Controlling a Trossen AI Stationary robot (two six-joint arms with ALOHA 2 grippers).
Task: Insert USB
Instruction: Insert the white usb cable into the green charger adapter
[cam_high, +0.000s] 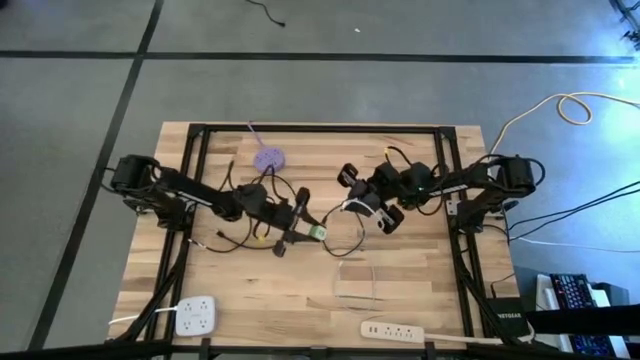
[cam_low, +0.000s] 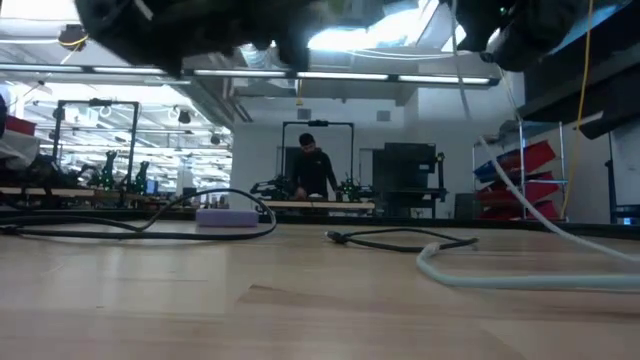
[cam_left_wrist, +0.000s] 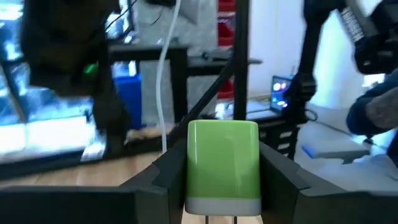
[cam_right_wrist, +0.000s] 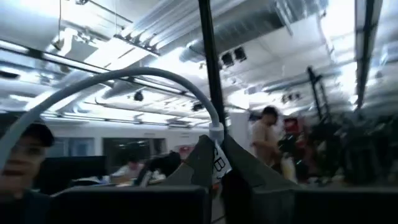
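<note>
Two dark robot arms meet over the middle of a pale wooden table (cam_high: 300, 300). The left gripper (cam_high: 312, 233) pinches a small green block-shaped USB charger (cam_left_wrist: 224, 165) between its two fingers (cam_left_wrist: 158, 180), one pressed against each side of the block, its grey end and metal prongs toward the wrist. From above, the charger sits at the tip of the left gripper, lifted off the table.

The right gripper (cam_high: 358, 203) is pressed together on the plug end of a thin white USB cable (cam_right_wrist: 124, 81). The cable arches up out of the fingertips, and a white label shows where they clamp it. The plug itself is hidden between the fingers.

From above, the cable end lies just beside the charger, up and to the right of the left gripper, with a small gap between them. The charger's long axis seems to run along the left gripper toward the right arm. Which face holds the socket cannot be told. Insertion likely depends on lining the plug with that face.
</note>
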